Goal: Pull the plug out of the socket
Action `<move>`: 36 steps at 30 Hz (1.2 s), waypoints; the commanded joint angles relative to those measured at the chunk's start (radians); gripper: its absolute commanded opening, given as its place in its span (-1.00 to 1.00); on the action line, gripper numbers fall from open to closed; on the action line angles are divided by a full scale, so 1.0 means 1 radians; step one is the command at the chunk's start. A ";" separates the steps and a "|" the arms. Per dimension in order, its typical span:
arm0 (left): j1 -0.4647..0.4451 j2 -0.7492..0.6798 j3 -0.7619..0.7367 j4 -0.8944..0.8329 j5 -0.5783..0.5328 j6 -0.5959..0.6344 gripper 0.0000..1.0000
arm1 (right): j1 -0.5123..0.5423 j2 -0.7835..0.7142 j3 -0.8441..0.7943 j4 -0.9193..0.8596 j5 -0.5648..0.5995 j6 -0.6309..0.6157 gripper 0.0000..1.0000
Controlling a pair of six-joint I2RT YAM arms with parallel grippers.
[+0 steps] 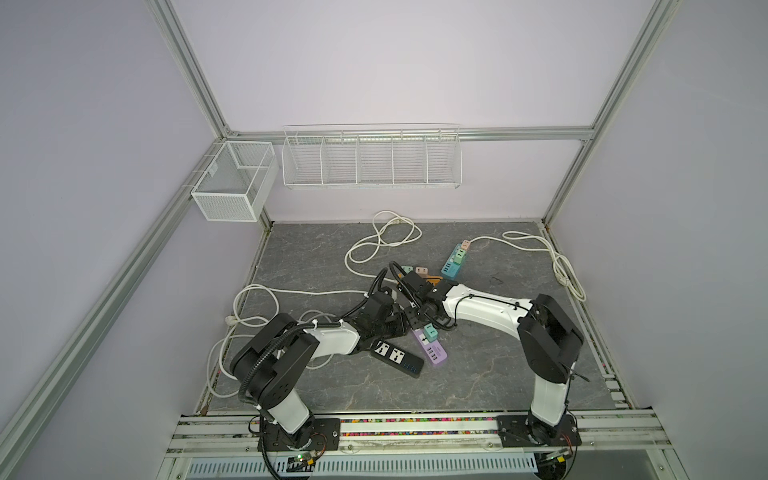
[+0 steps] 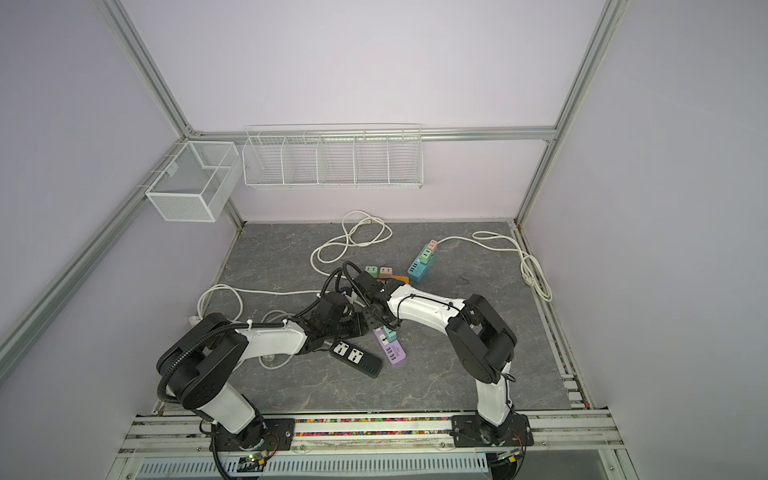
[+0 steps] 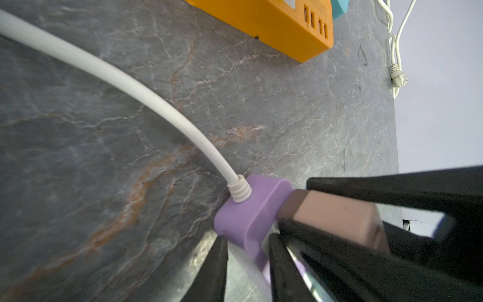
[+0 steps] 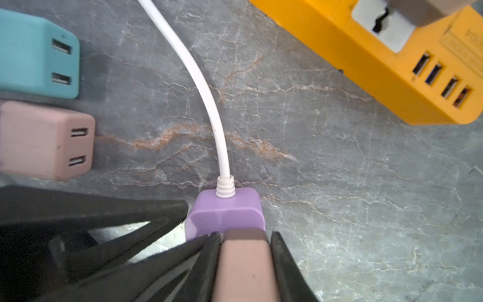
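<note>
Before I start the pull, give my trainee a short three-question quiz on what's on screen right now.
1. True or false: the right end effector is shut on the pink plug.
2. Which strip does that plug sit in? A) the orange one B) the purple power strip C) the black one
3. Fill in: in a top view, the second plug on that strip is ____ in colour.
Key: 1 true; 2 B; 3 teal.
</note>
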 commanded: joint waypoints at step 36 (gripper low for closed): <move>-0.024 -0.123 -0.024 -0.093 -0.050 0.108 -0.44 | -0.057 -0.321 -0.125 0.033 -0.021 0.022 -0.63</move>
